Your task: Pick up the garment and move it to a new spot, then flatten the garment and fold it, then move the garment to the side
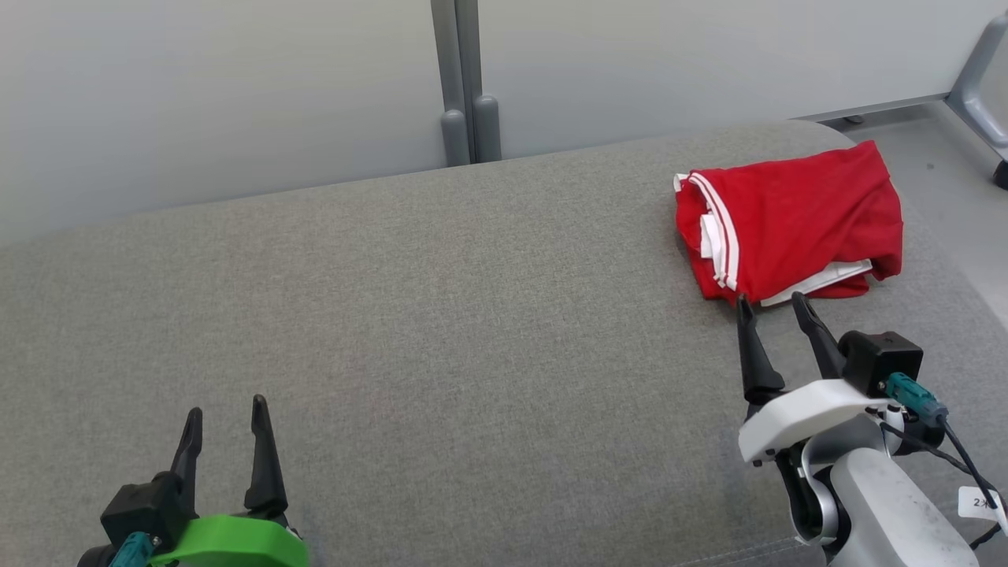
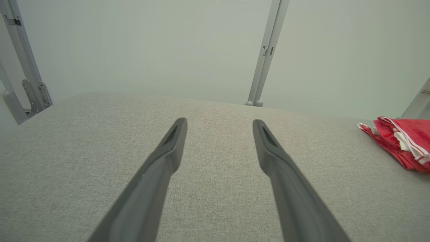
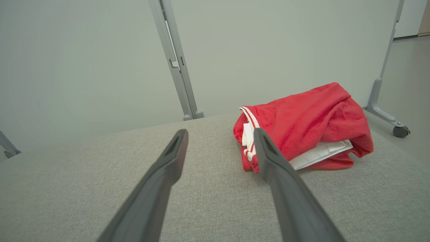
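- Broadly, a grey fabric cushion [image 1: 441, 315] is stretching across the head view from edge to edge, and both arms are reaching over it.
- Behind it, pale wall panels [image 1: 220, 87] are standing upright, with a grey post [image 1: 465, 79] running down the seam between them.
- The garment [image 1: 795, 213], red with white striped trim and a white layer peeking out along its near edge, is lying in a loosely folded bundle at the far right end of the cushion, close to the back and right edges.
- The right gripper [image 1: 770, 299], on a white wrist collar, is pointing at the near edge of the garment. Its jaws are standing spread apart and gripping nothing. The fingertips are sitting right at the cloth's near-left corner, and I cannot tell whether they are touching it.
- The left gripper [image 1: 227, 405], on a green collar, is sitting at the lower left over bare cushion, well apart from the garment. Its jaws are likewise gaping, with only fabric showing between them.
- A dark caster wheel [image 3: 399, 131] is resting on the floor past the right end of the cushion, at the foot of a grey frame leg.
- A small white tag [image 1: 980, 502] is hanging from the cable beside the right forearm.
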{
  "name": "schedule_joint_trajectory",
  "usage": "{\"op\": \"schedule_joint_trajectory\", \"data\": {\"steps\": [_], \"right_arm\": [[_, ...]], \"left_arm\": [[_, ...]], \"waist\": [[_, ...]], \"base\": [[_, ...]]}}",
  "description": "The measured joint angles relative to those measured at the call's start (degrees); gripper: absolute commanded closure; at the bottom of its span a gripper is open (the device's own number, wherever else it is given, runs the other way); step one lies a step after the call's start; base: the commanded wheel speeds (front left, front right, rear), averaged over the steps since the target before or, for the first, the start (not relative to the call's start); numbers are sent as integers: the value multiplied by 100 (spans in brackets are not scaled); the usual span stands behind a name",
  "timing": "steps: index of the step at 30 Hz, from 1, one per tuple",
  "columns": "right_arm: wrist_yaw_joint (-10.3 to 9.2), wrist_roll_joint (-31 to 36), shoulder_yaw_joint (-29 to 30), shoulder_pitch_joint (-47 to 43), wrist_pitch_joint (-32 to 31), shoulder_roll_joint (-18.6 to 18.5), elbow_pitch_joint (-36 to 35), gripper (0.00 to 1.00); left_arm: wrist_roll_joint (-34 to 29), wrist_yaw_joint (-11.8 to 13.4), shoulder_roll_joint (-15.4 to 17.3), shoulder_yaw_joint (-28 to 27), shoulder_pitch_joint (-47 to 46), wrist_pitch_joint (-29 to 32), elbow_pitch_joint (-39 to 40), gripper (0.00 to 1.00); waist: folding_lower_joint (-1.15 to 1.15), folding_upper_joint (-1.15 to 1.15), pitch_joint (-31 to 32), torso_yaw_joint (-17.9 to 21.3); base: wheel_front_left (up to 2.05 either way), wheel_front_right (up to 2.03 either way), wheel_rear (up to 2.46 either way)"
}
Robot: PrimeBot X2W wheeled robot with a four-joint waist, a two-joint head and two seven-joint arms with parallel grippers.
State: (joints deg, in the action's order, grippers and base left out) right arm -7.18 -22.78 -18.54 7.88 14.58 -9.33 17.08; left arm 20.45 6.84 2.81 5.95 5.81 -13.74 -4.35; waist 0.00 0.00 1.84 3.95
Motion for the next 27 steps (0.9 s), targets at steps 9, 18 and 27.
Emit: {"op": "schedule_joint_trajectory", "data": {"steps": [9,18,27], "right_arm": [[0,227,86,-177,0,77,-125,0],[3,314,112,-346,-2,232,-111,100],[77,46,223,-605,-88,301,38,100]], "left_arm": [[-4,0,-3,-12,14,1,-57,0],[5,-2,-31,4,42,59,-213,100],[297,-36,-67,9,120,111,-402,100]], "waist": [[0,0,31,-46],[0,0,40,-113],[0,0,24,-132]], "base": [[0,0,0],[0,0,0],[0,0,0]]}}
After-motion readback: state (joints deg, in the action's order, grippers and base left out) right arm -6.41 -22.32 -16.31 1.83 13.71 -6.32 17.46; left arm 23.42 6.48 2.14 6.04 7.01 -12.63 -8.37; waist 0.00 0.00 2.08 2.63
